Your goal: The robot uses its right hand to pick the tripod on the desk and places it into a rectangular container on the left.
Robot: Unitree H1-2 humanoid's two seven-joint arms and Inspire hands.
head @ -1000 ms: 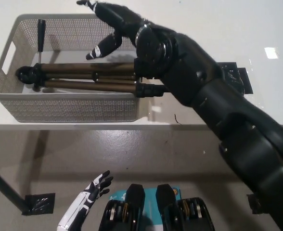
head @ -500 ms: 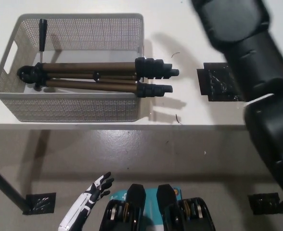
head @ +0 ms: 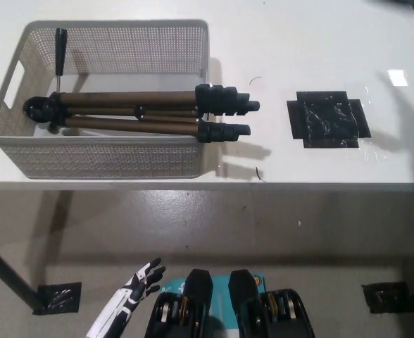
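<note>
The tripod [head: 136, 116], bronze legs with black ends, lies folded in the pale perforated rectangular container [head: 108, 156] at the desk's left. Its head rests near the container's left wall, and its black feet stick out over the right rim above the desk. A black handle of the tripod stands up at the container's back left. My white left hand [head: 126, 304] hangs low at the bottom left, below the desk, fingers apart and holding nothing. My black right hand is out of the picture.
A square patch of black tape [head: 328, 120] marks the white desk [head: 277, 42] to the right of the container. More black tape patches lie on the grey floor at bottom left [head: 58, 298] and bottom right [head: 384, 296].
My right arm has let go of the tripod and drawn back up and to the right, out of the picture. The tripod stays in the container. The left hand has hardly moved.
</note>
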